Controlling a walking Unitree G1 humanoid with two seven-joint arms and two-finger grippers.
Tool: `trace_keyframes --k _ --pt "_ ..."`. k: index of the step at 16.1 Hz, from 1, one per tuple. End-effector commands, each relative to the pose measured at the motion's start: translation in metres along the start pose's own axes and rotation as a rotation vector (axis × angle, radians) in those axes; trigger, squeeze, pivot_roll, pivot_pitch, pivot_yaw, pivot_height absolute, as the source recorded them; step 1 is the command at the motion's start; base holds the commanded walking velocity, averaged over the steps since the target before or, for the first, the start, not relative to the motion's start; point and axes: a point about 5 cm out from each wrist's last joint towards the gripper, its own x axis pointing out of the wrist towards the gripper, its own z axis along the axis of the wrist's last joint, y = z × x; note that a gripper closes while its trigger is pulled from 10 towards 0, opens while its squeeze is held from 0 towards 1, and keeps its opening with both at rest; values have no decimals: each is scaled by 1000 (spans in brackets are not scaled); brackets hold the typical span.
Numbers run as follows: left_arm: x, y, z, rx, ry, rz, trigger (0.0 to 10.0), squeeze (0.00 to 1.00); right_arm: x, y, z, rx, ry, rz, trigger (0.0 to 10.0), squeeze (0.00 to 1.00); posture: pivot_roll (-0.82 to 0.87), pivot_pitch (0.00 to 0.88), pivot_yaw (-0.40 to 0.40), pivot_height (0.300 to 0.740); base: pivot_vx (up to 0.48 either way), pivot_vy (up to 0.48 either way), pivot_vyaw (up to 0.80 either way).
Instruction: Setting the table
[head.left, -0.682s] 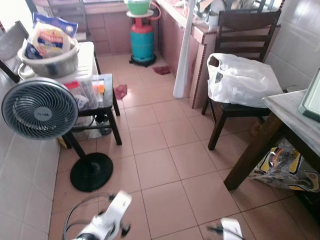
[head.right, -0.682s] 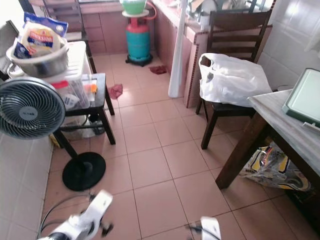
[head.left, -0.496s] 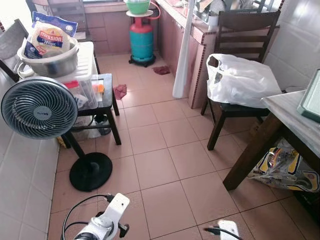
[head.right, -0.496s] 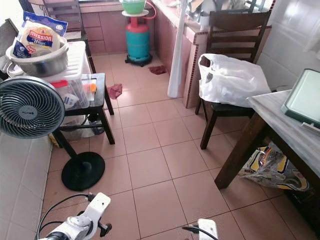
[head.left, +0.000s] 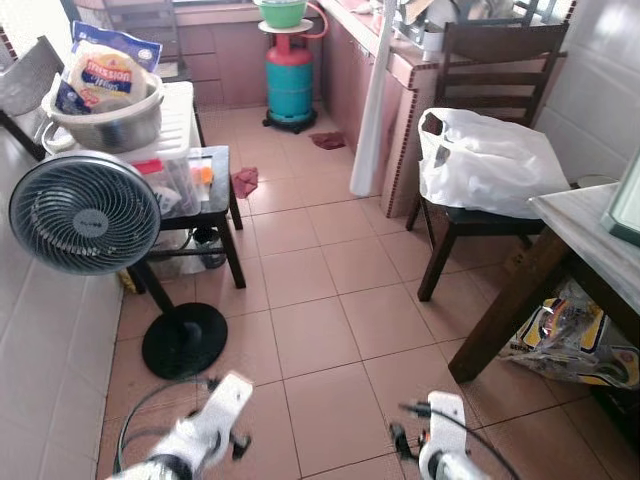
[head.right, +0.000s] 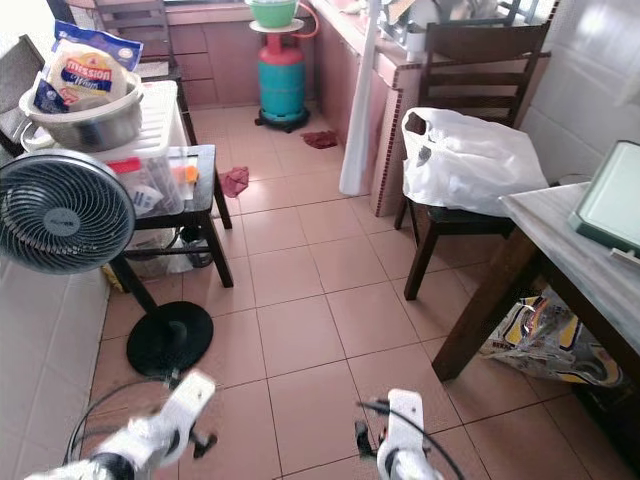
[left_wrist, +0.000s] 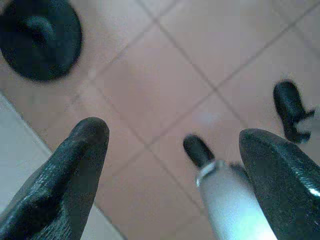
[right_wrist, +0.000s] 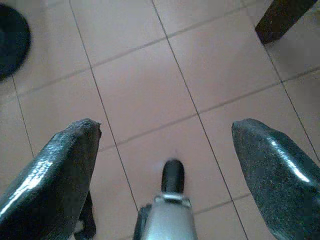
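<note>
A wooden table with a pale stone top (head.right: 566, 243) stands at the right, and a green tray (head.right: 612, 198) lies on it at the frame's edge. My left arm (head.left: 205, 437) and right arm (head.left: 440, 455) hang low over the pink floor tiles, well short of the table. In the left wrist view my left gripper (left_wrist: 175, 135) is open and empty above the tiles. My right gripper (right_wrist: 165, 132) is also open, with nothing between its fingers (right_wrist: 60, 165).
A standing fan (head.left: 85, 213) with a black base (head.left: 185, 340) is at the left, beside a low black stand holding a metal bowl (head.left: 105, 110). A chair with a white bag (head.left: 485, 160) stands ahead right. A teal gas cylinder (head.left: 290, 85) is far back. Bags (head.left: 570, 335) lie under the table.
The view has shifted slightly. My right arm has come up further into view, and my left arm has swung and now looks blurred.
</note>
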Motion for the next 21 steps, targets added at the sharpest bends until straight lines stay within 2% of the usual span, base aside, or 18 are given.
trace_keyframes --k 1,3,4,5,7,8,10,12,14,17,19,21 --pt "-2 7 24 48 -63 3 10000 0 2 2 9 18 -32 10 10000 0 76 0 -55 740 0 0 0" --pt "-5 16 51 4 -134 45 10000 0 4 5 18 7 -56 25 10000 0 73 0 -65 740 0 0 0" --pt "-7 15 66 77 -167 33 10000 0 5 7 21 -2 -62 34 10000 0 70 0 -67 740 0 0 0" --pt "-11 16 85 62 -229 32 10000 0 5 10 25 -14 -72 49 10000 0 60 0 -67 740 0 0 0" --pt "-13 16 97 50 -263 30 10000 0 6 15 27 -7 -86 61 10000 0 54 3 -63 740 0 0 0" --pt "-13 14 98 44 -267 25 10000 0 6 17 28 -3 -91 63 10000 0 55 6 -67 740 0 0 0" --pt "-11 11 93 -20 -281 14 10000 0 7 19 35 7 -126 70 10000 0 71 11 -81 740 0 0 0" --pt "-11 12 91 -114 -318 9 10000 0 8 24 43 -9 -159 97 10000 0 122 15 -117 740 0 0 0" --pt "-13 22 88 -232 -365 34 10000 0 9 32 53 -68 -170 130 10000 0 178 18 -163 740 0 0 0" --pt "-15 35 75 -345 -391 61 10000 0 11 39 64 -121 -184 163 10000 0 224 23 -188 740 0 0 0" --pt "-15 41 53 -311 -374 79 10000 0 12 42 75 -125 -210 160 10000 0 254 34 -164 740 0 0 0" --pt "-14 39 43 -311 -363 53 10000 0 12 37 76 -97 -221 138 10000 0 253 44 -139 740 0 0 0"
